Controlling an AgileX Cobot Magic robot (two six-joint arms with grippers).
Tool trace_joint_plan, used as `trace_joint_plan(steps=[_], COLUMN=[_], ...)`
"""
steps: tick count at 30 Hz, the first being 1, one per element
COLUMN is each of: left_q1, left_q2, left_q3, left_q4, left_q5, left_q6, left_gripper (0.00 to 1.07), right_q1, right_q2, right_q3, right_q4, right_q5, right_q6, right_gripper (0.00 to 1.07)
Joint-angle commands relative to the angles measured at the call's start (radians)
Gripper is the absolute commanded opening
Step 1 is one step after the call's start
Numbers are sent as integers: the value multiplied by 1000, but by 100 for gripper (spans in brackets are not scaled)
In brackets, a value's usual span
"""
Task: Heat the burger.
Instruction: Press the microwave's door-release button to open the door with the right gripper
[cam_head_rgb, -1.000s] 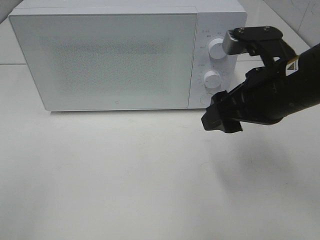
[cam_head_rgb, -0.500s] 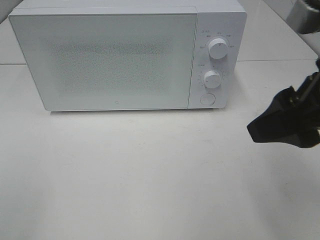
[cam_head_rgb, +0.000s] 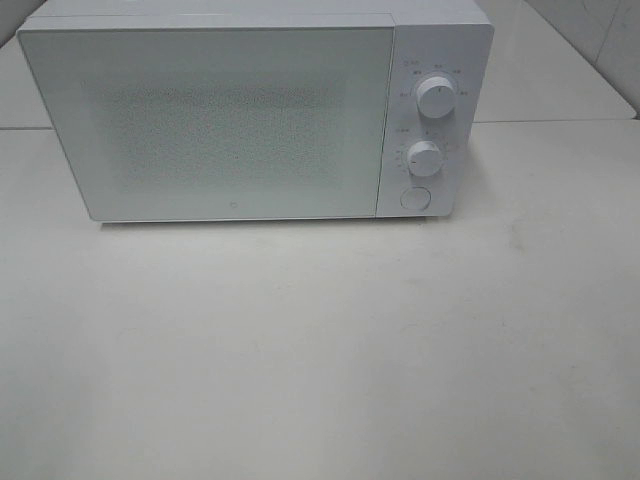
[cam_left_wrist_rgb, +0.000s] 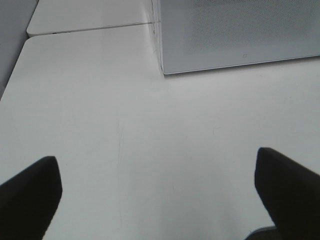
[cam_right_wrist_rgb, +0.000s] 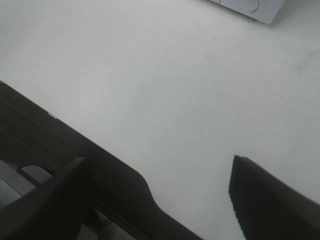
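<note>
Away went the right tool (cam_right_wrist_rgb: 195, 195) from in front of the microwave's (cam_head_rgb: 255, 40) right side, clear out of the high view. By the microwave's left corner, the left tool (cam_left_wrist_rgb: 160, 200) hung over the counter (cam_left_wrist_rgb: 100, 125) with its fingers spread wide, holding nothing. The door (cam_head_rgb: 210, 120) was shut. Its dotted window hid the inside, so the burger could not be seen; it was probably in there. Right of the door sat a top knob (cam_head_rgb: 437, 97), a lower knob (cam_head_rgb: 425, 158) and a round button (cam_head_rgb: 414, 198). The right tool was spread and empty too. Best to keep both tools back, leave the door shut and wait.
</note>
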Motion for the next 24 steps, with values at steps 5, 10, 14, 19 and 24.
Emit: trace_joint_plan(steps=[5,10,14,19,24], left_q1=[1,1,1,1,1], left_q2=[-16,-16,-16,-16,-16], left_q3=[3,3,3,3,3], left_q4=[-1,-1,-1,-1,-1], left_q5=[1,1,1,1,1], left_q6=[-5,-5,-5,-5,-5], left_gripper=[98,98,98,98,98], right_q1=[-138,-186,-226,-271,-296], right_q2=[-198,-311,-418,-496,-573], right_q3=[-4,19,90,141,200], right_q4=[-35,-50,-54,-54,-56], right_q5=[108,107,100,74,44], right_q6=[2,7,9,10,14], right_gripper=[76,76,76,76,76])
